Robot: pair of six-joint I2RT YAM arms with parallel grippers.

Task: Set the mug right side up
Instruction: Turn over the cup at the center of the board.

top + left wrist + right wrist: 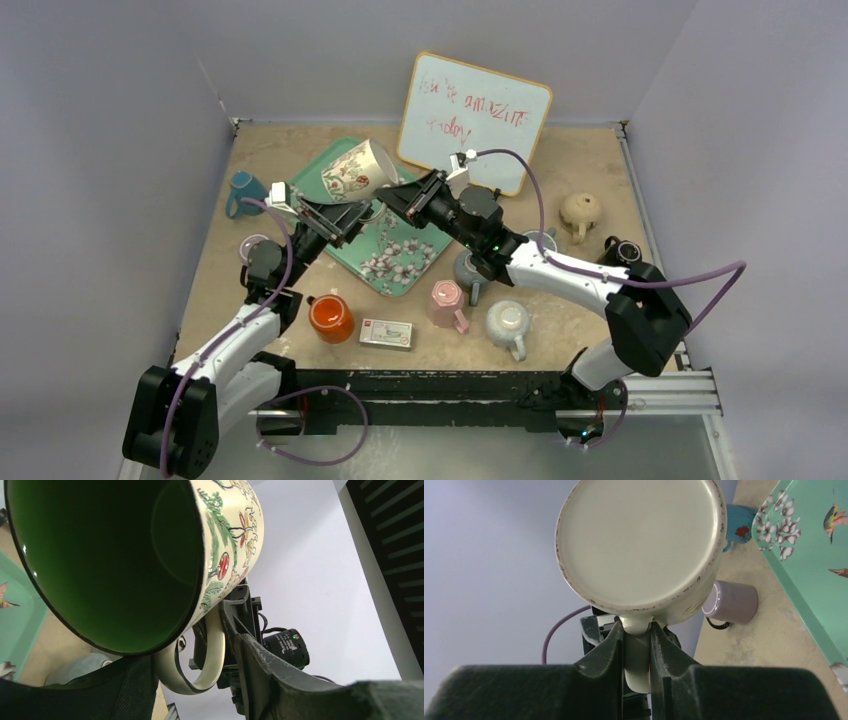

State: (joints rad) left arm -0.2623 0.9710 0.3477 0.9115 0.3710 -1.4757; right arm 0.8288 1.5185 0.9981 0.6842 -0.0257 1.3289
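A cream flowered mug [357, 170] hangs tilted in the air above a green tray [420, 262], its mouth towards the left arm and its base towards the right. The right tool [395, 192] is clamped on its handle [638, 655]. The left tool [345, 212] sits close under the rim, but whether it grips cannot be told. Pinched only by that thin handle, the mug could swivel or slip while turning and drop onto the tray.

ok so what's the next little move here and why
Probably close the left hand on the mug's handle, so the right can let go. The right hand pinches the handle, and the mug hangs sideways above the tray, green mouth facing the left hand, which looks open.
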